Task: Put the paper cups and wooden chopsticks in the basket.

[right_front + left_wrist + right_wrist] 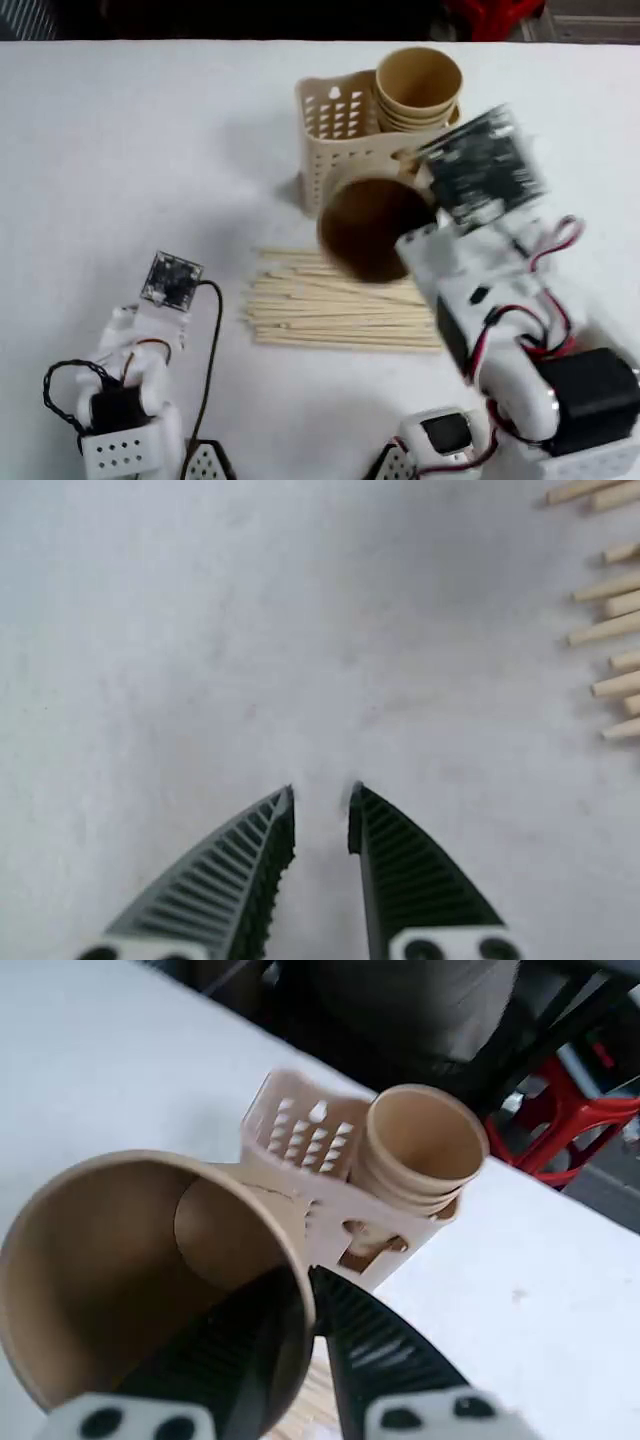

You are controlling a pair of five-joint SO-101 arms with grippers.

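Observation:
A cream perforated basket [340, 145] stands at the back of the table with a stack of paper cups [418, 88] in its right end; the basket [300, 1155] and the stack [425, 1150] also show in the right wrist view. My right gripper [305, 1290] is shut on the rim of another paper cup [130, 1260], held tilted just in front of the basket, above the chopsticks; this paper cup [372, 228] looks dark inside from above. Wooden chopsticks [340, 305] lie in a flat pile mid-table. My left gripper [320, 798] hovers slightly open over bare table left of the chopstick ends [610, 630].
The right arm's body [540, 360] and cables crowd the front right. The left arm's base [125, 410] sits at front left. Red chair legs [570, 1110] stand beyond the table's far edge.

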